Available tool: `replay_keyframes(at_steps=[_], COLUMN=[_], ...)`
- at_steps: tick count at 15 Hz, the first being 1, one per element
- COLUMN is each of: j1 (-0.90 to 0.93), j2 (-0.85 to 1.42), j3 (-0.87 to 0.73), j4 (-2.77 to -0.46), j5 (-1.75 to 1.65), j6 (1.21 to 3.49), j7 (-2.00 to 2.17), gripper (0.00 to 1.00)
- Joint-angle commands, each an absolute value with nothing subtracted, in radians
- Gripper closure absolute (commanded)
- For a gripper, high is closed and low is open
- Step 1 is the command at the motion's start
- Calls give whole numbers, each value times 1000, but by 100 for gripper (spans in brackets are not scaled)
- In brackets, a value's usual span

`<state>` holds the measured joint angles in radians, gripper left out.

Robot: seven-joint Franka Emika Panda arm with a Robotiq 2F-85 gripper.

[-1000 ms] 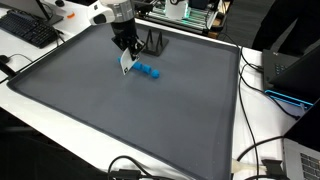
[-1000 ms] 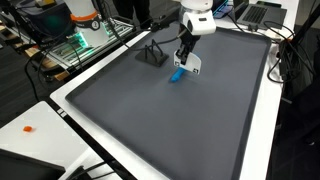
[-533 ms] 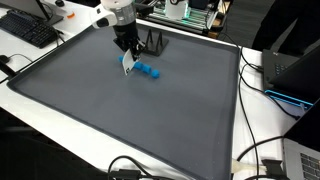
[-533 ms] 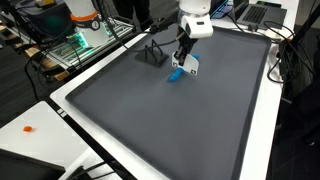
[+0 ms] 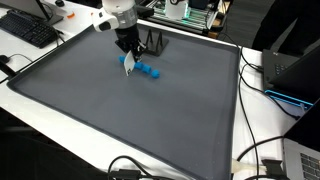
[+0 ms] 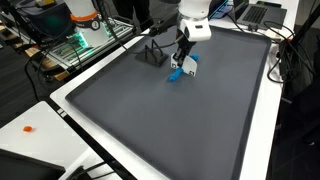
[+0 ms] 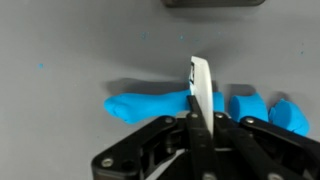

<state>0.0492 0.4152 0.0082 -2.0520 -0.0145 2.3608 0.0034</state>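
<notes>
My gripper is shut on a thin white blade, held edge-down. It sits over a blue roll of soft dough on the dark grey mat. In the wrist view two short blue pieces lie apart from the roll on its right. In both exterior views the blue pieces lie right beside the gripper's tip. The blade's lower edge touches the dough.
A small black stand sits on the mat just behind the gripper. It shows at the top edge of the wrist view. A keyboard, cables and equipment lie off the mat. A white table rim surrounds it.
The gripper with the white blade has come down and shifted very slightly. The blue pieces have not moved.
</notes>
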Motion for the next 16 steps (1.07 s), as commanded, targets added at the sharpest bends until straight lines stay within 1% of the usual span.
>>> replay_keyframes(at_steps=[1, 16], j1=[37, 45], j2=[433, 389], j3=[29, 13], j4=[-2078, -2065], j5=[18, 1], j6=[2366, 2347], j7=[-3, 10], gripper=[99, 99])
